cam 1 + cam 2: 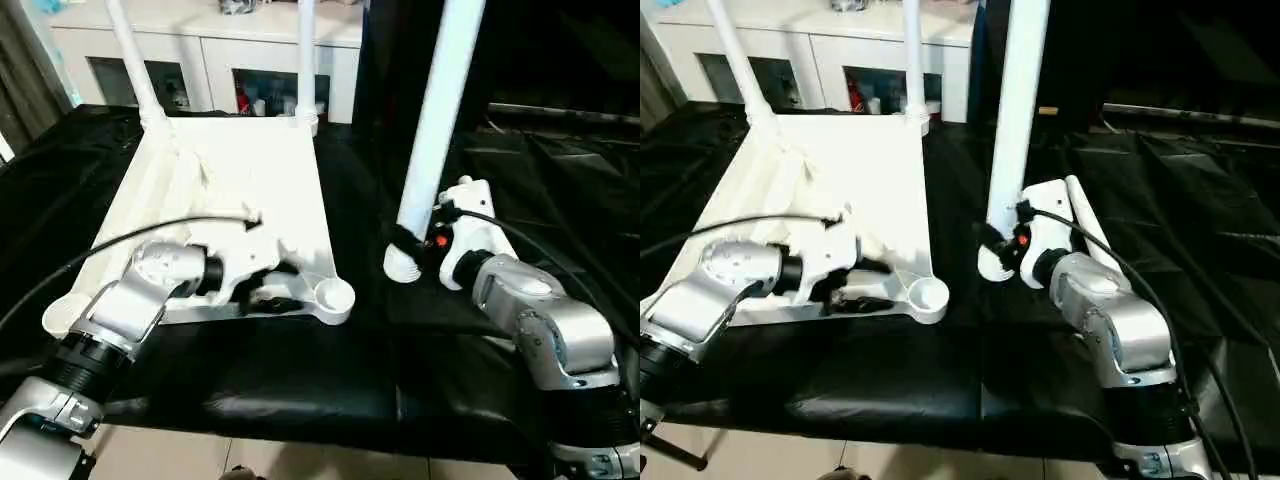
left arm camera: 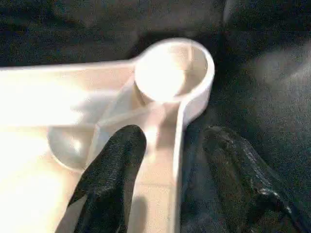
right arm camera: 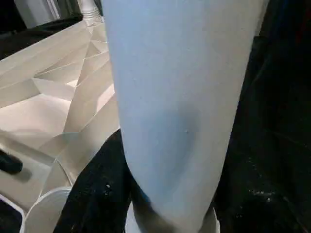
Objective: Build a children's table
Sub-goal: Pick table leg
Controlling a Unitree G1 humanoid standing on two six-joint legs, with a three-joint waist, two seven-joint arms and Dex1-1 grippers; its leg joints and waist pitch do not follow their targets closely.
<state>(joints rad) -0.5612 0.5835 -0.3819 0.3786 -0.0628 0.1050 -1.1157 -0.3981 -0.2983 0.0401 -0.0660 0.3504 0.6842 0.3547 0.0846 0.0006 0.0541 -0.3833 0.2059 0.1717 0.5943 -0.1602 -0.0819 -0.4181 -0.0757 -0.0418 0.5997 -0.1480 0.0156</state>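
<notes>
On the black cloth lies the tabletop (image 1: 255, 170), underside up, two legs (image 1: 135, 65) already standing in its far sockets. The left gripper (image 2: 167, 160) straddles the rim beside the empty near socket (image 1: 333, 294), one finger (image 2: 114, 170) inside, one outside, not yet clamped. The right gripper (image 1: 412, 243) is closed around a third leg (image 1: 437, 110), held upright with its foot above the cloth near that socket. Next, probably: steady the top, lift the leg across and seat it squarely.
</notes>
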